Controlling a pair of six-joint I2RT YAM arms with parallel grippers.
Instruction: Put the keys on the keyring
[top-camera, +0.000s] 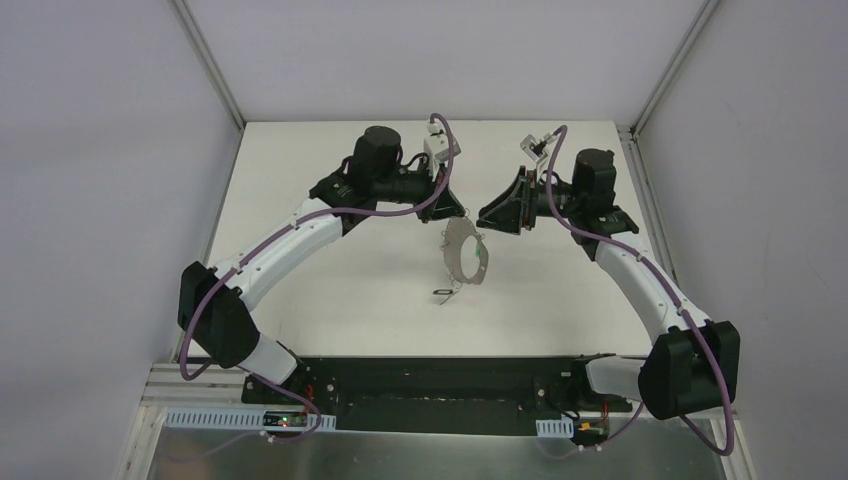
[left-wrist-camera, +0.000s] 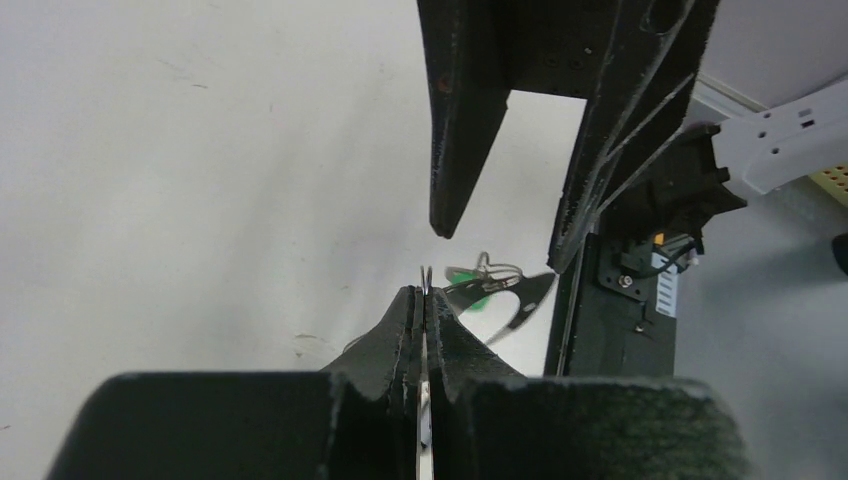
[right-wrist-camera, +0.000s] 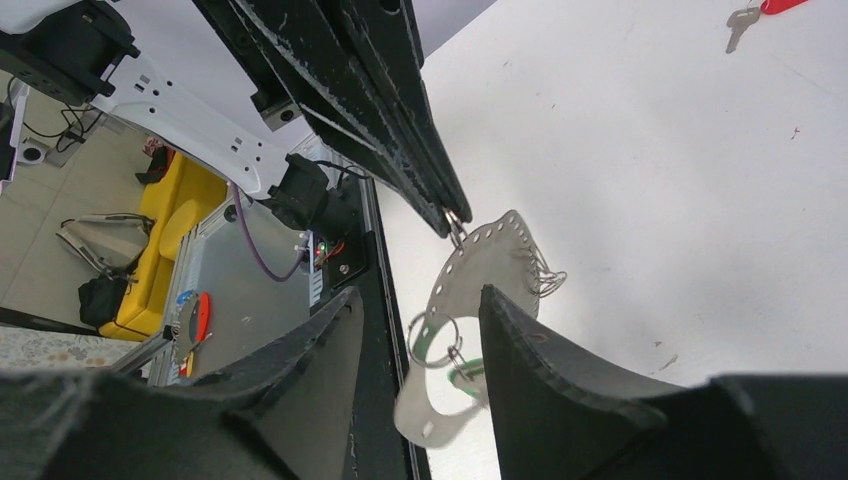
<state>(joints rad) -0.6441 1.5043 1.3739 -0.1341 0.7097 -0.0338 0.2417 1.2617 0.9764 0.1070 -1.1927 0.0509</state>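
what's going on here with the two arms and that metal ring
The left gripper is shut on the top edge of the keyring, holding it up off the table. The right gripper is open, beside the ring without gripping it. A green key and a black key seem to hang on the ring already. A red key appears to lie on the table, not yet on the ring.

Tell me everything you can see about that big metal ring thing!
The keyring is a thin, flat grey metal band bent into a wide hoop, with little holes along its rim. Wire loops hang from some holes, and a green key dangles there. It hangs above the white table, pinched at its top edge by the shut left gripper. The right gripper stands open beside it.
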